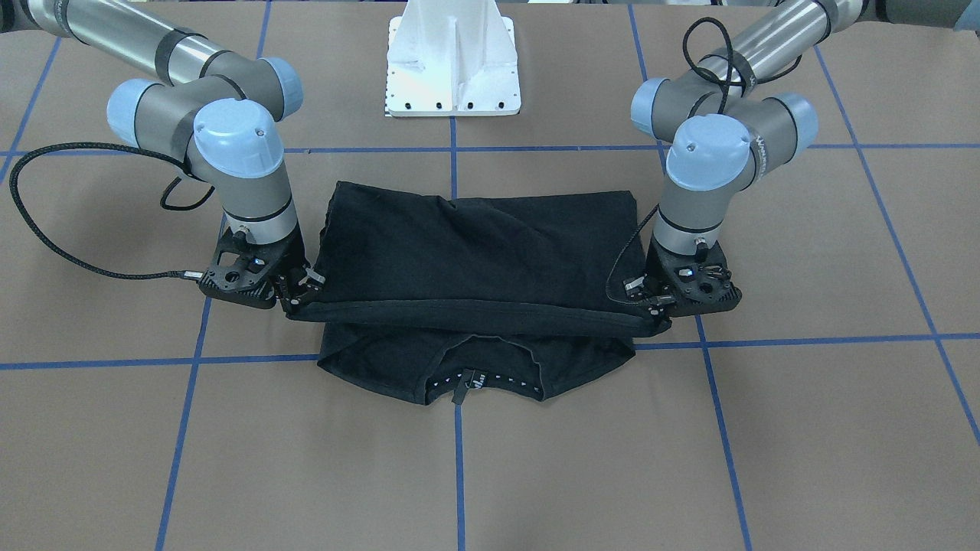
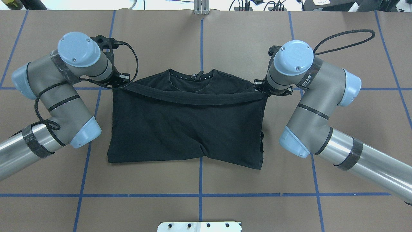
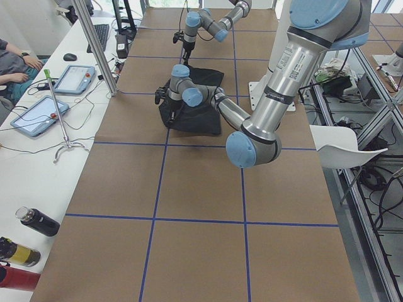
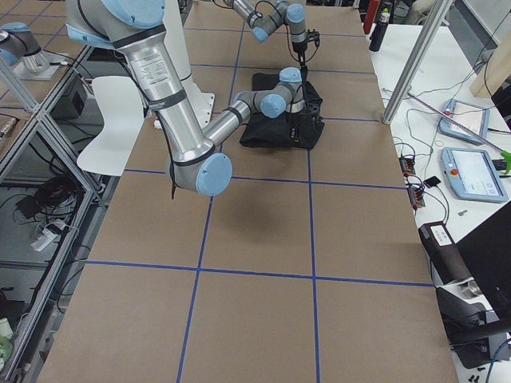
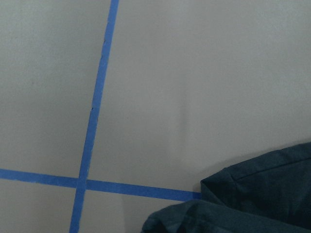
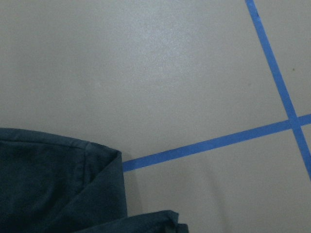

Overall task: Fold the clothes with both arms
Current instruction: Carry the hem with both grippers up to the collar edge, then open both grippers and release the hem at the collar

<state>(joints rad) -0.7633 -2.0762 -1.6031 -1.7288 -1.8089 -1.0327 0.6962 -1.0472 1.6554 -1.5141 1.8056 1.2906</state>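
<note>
**T-shirt.** Nearest you in the front-facing view lies the ribbed neckline point(image 1: 478, 375) of the black short-sleeved cotton T-shirt point(image 1: 475, 245), flat on the brown paper-covered table point(image 1: 766, 459). The garment sits mid-table, with its body doubled over towards the collar. Its hem point(image 1: 475, 315) is stretched as a raised band just short of the neckline. No print shows.

**Grippers.** The left gripper point(image 1: 654, 310) is closed on one end of that hem and the right gripper point(image 1: 295, 295) on the other. The cloth hangs taut between them. The wrist cameras show only table, tape and folded cloth edges, no fingers.

**Step in hand.** In my judgement this is the bottom-to-top fold, with the hem partway over.

**Next move.** You would need to carry both ends on together, at equal height and pace. Lay the hem level across the shoulders, then open both grippers. Uneven travel would skew the fold.

**Surroundings.**
- The white pedestal base point(image 1: 453, 69) stands well behind the garment.
- Blue tape lines point(image 1: 184, 428) grid the surface.
- A looped black braided cable point(image 1: 46, 229) trails from the right wrist and a shorter one hangs at the left. Either could brush the cloth, though neither touches it.
- A side bench carries tablets point(image 3: 39, 115) and bottles point(image 3: 38, 221), with a person's arm point(image 3: 12, 63) there, all well apart from the work.
</note>
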